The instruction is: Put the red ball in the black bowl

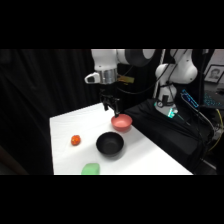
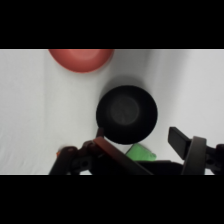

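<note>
Nothing done yet — the red ball lies near the tabletop's left edge, apart from the empty black bowl, while the gripper hangs above — fingers apart, holding nothing.

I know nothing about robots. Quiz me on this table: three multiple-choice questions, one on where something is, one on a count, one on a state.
1. Where is the red ball?
A. in the black bowl
B. on the table, apart from the bowls
C. in the gripper

2. How many bowls are on the table?
A. one
B. two
C. four

3. What is in the black bowl?
A. nothing
B. the ball
C. a green thing

Answers:
1 B: the side view shows the ball alone on the table, away from both bowls.
2 B: there is a black bowl and a pink bowl.
3 A: the wrist view shows a bare dark inside; the green thing lies beside the bowl.
</note>
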{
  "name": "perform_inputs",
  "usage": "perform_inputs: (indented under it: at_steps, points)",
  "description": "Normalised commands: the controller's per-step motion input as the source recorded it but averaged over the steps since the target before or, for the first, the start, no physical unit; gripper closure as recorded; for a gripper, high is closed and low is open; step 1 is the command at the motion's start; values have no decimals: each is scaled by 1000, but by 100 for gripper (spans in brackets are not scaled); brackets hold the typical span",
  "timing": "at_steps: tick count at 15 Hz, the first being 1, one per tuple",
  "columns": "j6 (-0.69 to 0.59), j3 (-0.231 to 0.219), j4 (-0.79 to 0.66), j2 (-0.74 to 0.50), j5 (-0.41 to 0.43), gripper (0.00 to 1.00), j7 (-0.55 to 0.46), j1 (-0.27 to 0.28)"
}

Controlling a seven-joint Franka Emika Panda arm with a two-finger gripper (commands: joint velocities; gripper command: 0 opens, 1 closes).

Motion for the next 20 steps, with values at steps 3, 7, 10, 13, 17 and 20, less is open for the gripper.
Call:
perform_inputs:
  at_steps: [3,7,10,13,17,20]
  points:
    - [-24,-1,68,51,31,0,-25,-27]
    - [-34,-22,195,140,35,0,-12,-50]
    - [36,-37,327,251,1,0,36,-70]
    - [65,-45,400,320,-19,0,94,-70]
    - [90,-49,448,352,-12,0,145,-60]
    - [66,-46,525,396,17,0,147,-55]
